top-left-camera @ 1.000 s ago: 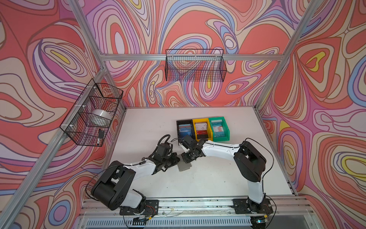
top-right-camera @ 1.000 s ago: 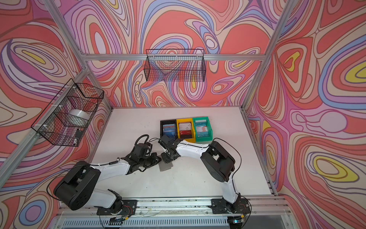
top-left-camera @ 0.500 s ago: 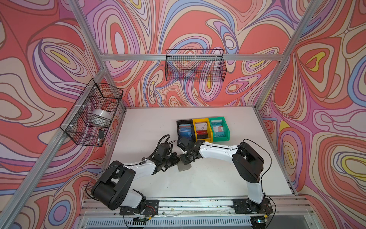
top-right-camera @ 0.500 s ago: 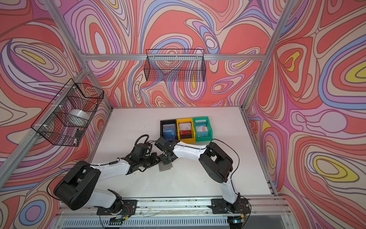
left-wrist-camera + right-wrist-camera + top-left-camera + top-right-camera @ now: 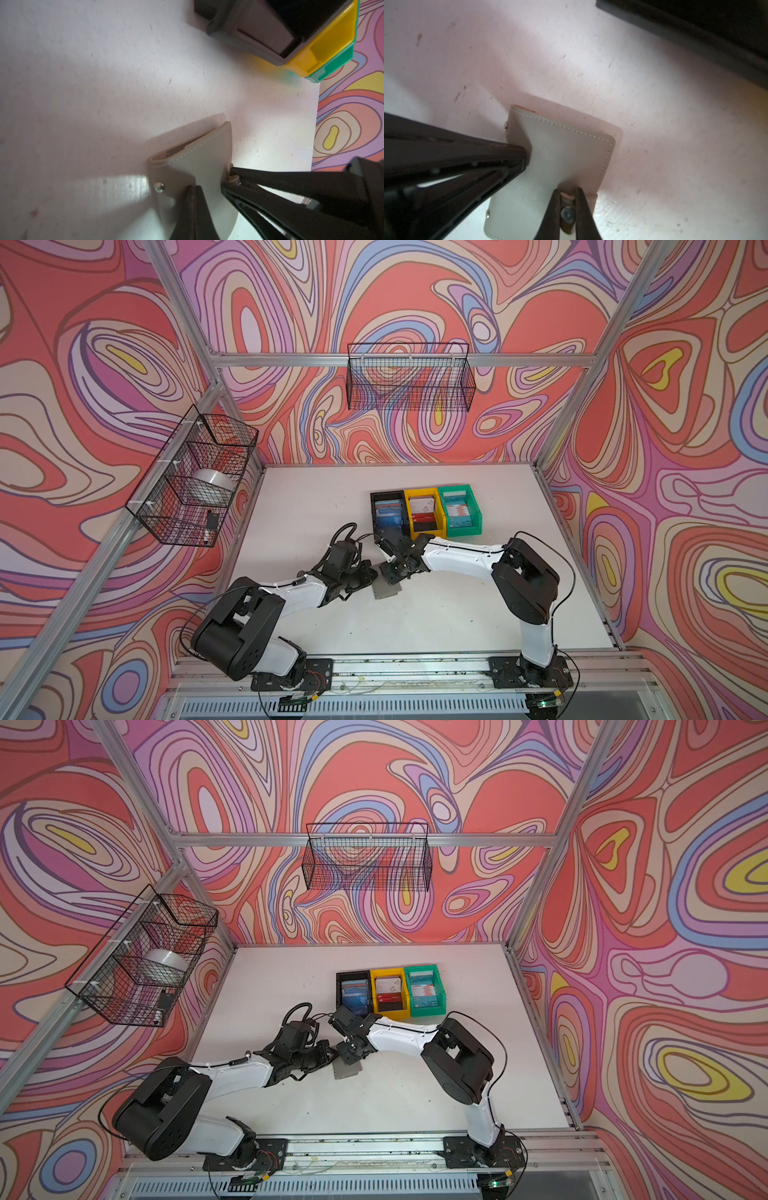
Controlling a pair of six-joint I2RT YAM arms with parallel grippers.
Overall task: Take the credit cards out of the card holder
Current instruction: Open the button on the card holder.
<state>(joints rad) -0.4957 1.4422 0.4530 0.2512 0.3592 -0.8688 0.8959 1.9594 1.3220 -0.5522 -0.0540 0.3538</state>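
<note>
The white table (image 5: 436, 626) carries a black bin (image 5: 373, 512), a yellow bin (image 5: 422, 491) and a green bin (image 5: 475, 512), standing in a row. In front of them the grey card holder (image 5: 385, 592) lies flat under the tips of both arms, so neither arm is nearer. The left gripper (image 5: 194, 188) has its jaws pressed together, with the tip against one side edge of the cover. Whether it pinches the cover cannot be told. The right gripper (image 5: 568, 194) is narrow and nips a small pale tab on the opposite side edge. Of the credit cards (image 5: 526, 108) inside, only a reddish sliver shows, at the end nearest the bins, so they probably slide out that way. White lettering inside the green bin looks like "VIP", and the holder bears none.
</note>
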